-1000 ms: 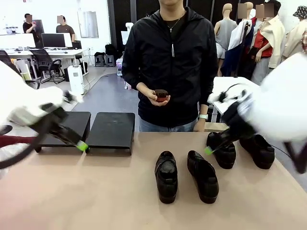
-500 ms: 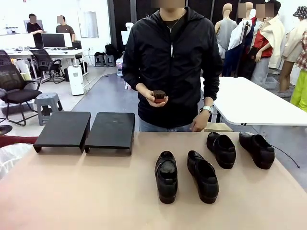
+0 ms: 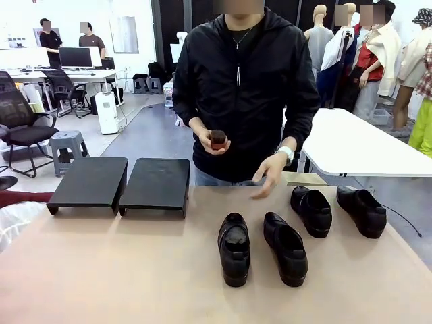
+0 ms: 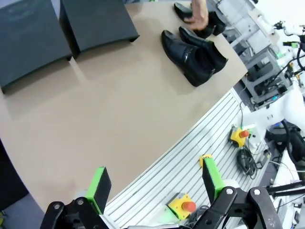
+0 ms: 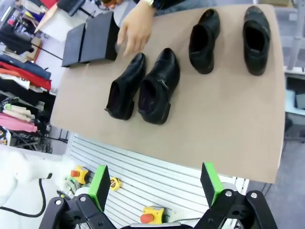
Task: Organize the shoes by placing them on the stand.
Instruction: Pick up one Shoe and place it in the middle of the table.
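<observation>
Counting four shoes (image 3: pixel 234 248), two stand (image 3: pixel 156 181) sections on your table (image 3: pixel 121 270); person's hand (image 3: pixel 268 177) hovers near the shoes; both jaws spread.

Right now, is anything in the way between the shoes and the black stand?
Only the person's hand, over the far edge between the stand and the two farther shoes. Nothing blocks the nearer shoes.

Bare tabletop (image 3: pixel 101 270) nearside (hand (image 3: pixel 270 173) near shoes (image 3: pixel 234 248))
</observation>
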